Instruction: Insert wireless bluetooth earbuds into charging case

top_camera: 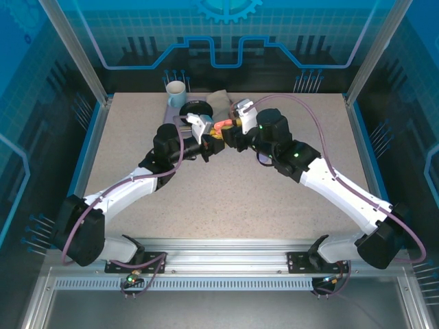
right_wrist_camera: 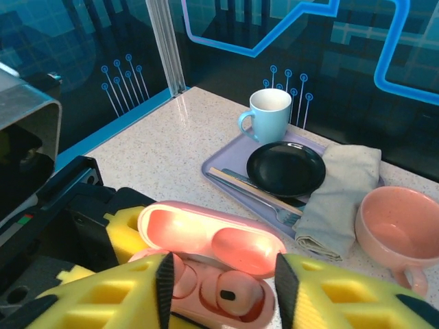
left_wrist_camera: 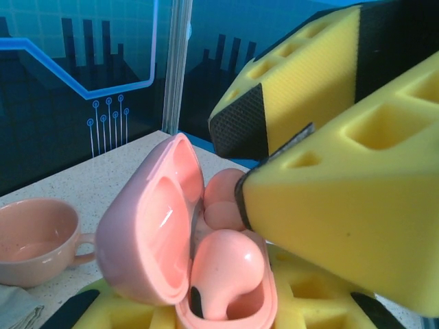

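Above the table (top_camera: 226, 199): open pink charging case (left_wrist_camera: 147, 226), coral-pink earbud (left_wrist_camera: 226, 271) seated inside.
Left gripper (top_camera: 206, 142): clamped on the case.
Right gripper (right_wrist_camera: 223, 274): fingers parted over it, released.

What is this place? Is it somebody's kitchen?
Probably a robot test booth, not a kitchen: a left arm and right arm bolted to a speckled table, with blue printed walls and metal posts around it.

black-and-white arms (top_camera: 127, 186) with purple cables (top_camera: 322, 137), green indicator lights (top_camera: 261, 127), yellow foam fingers (left_wrist_camera: 343, 226) edged in black.
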`<action>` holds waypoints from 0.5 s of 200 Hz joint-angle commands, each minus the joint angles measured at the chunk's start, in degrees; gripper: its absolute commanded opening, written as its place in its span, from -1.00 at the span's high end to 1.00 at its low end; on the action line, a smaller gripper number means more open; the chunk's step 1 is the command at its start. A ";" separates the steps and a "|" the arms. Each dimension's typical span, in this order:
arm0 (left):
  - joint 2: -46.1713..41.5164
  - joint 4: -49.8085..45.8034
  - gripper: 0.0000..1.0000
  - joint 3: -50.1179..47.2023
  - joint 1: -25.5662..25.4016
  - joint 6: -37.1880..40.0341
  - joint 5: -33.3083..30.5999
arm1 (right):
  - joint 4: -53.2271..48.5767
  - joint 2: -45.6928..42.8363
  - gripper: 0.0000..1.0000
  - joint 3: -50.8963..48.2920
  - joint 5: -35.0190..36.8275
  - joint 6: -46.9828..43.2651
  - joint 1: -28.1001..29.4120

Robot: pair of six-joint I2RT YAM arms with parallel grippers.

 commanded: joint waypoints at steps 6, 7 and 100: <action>0.37 3.14 1.00 1.90 -0.42 -0.70 1.69 | 0.19 -2.42 -0.09 2.18 -3.40 5.50 -2.36; 0.37 3.16 1.00 1.86 -0.42 -0.68 1.73 | 0.25 -2.44 -0.10 2.13 -3.56 5.63 -2.44; 0.20 2.55 1.00 0.96 -0.41 0.25 2.65 | -4.66 -0.75 -0.31 8.56 -8.32 17.70 -9.38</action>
